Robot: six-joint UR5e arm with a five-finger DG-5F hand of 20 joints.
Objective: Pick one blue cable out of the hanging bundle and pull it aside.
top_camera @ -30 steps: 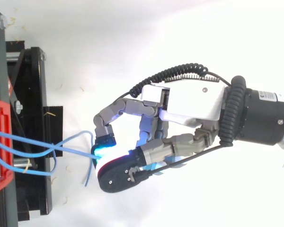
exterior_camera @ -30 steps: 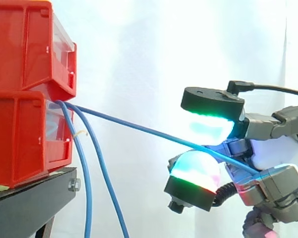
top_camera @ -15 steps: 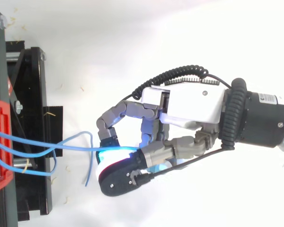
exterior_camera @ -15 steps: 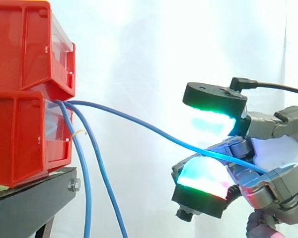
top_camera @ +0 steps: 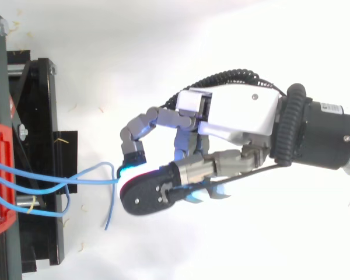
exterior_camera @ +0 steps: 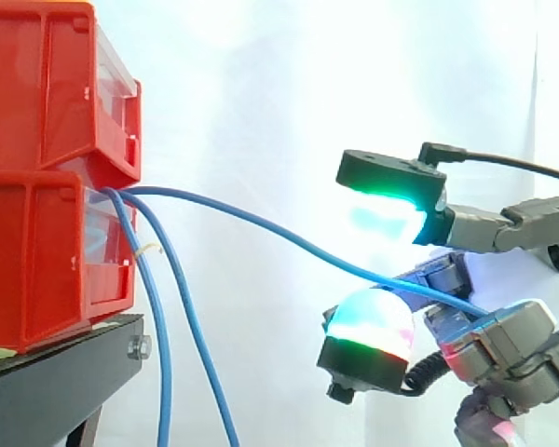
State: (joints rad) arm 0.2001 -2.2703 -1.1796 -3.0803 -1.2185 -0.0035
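The robot hand [top_camera: 239,116] reaches in with its fingertips towards the lower red bin [exterior_camera: 37,251], well apart from it and a little lower. Its fingers are curled; the chosen blue cable [exterior_camera: 289,244] passes between two glowing pads [exterior_camera: 382,214], one above and one below. In the side view the pads stand apart and do not press on the cable; it skims just over the lower pad and vanishes among the curled fingers deeper in, so I judge it hooked there, not nipped at the tips.

From the robot hand the cable leads straight back to the bin; its long axis slopes up from the fingers to the bin's clear front, with a soft sag, so it is not taut. The next move turns on that line, as I read it: drawing the hand farther from the bin, or across the line, should take up the slack and carry this strand off the rest.

The cable is thin, round, smooth and limp; the pads are thick and domed, green and cyan with a red edge.

Right at the bin's front, two other blue cables [exterior_camera: 160,335] hang down side by side, far from the hand.

The bin is hard, glossy, ribbed plastic; an upper red bin [exterior_camera: 37,84] sits on it and a matt black stand [exterior_camera: 56,382] lies under it; a white curtain [exterior_camera: 261,93] hangs behind.
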